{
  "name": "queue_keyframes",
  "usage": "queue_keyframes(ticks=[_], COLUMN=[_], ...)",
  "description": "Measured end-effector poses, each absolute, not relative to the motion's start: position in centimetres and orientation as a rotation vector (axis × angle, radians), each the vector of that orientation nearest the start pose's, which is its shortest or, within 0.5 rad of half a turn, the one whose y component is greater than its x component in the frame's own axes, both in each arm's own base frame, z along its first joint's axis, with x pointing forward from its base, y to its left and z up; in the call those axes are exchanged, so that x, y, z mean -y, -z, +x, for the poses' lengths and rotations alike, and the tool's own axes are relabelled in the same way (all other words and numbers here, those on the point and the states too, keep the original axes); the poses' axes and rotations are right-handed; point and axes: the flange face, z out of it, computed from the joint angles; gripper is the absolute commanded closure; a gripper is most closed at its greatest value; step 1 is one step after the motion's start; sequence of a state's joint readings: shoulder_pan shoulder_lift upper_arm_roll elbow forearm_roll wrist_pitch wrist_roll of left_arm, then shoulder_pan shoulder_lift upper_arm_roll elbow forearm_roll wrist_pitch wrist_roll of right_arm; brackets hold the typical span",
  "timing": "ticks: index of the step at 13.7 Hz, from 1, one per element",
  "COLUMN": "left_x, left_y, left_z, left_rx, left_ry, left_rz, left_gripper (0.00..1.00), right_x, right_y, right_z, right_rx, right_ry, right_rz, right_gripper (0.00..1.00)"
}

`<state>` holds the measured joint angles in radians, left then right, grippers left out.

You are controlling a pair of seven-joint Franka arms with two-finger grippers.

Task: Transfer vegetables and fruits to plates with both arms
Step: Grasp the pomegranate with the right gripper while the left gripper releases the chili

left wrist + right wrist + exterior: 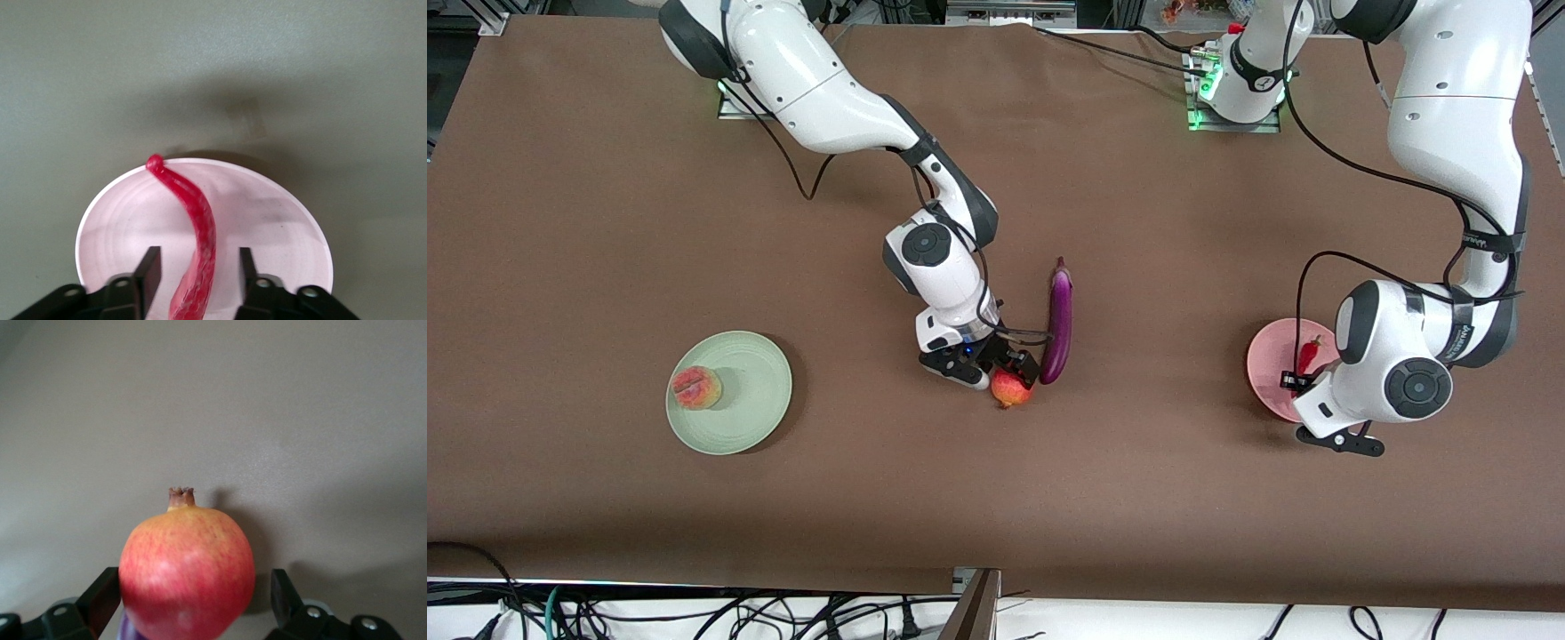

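The red chili pepper lies on the pale pink plate toward the left arm's end of the table. My left gripper hovers over it, open, with a finger on each side and touching nothing. In the front view the chili and pink plate show beside the left gripper. My right gripper is low at mid-table, open around the pomegranate-like fruit, which shows large in the right wrist view. The purple eggplant lies right beside that fruit. The peach sits on the mint green plate.
Brown table cover all around. The eggplant's end nearer the front camera almost touches the right gripper's fingers. Cables hang along the table's front edge.
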<state>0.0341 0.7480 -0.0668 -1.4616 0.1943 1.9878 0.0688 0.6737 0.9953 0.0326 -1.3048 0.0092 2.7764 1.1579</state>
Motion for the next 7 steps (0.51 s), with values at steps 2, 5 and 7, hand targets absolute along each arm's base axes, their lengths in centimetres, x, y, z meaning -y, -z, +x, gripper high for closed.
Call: queue_keyframes(ticks=[2,5,7], left_x=[0.5,1.2,2.9], left_y=[-22.4,-22.7,-23.8], left_z=[69.6,69.7,69.7], left_rx=[-0.284,-0.299,-0.319], left_ry=[-0.331,-0.322,-0.313], left_rz=[-2.994,-2.999,-3.022], left_gripper=[0.00,0.00,0.00], right_x=[-50.1,-50.0,-49.4], right_y=[-18.4,-19.1,-20.3], right_z=[59.7,60.3,61.2], right_rx=[-0.643,-0.644,-0.647], right_ry=[0.372,0.392,0.407], right_rz=[-2.641,-2.629,-2.640], right_gripper=[0.63,0.80,0.80])
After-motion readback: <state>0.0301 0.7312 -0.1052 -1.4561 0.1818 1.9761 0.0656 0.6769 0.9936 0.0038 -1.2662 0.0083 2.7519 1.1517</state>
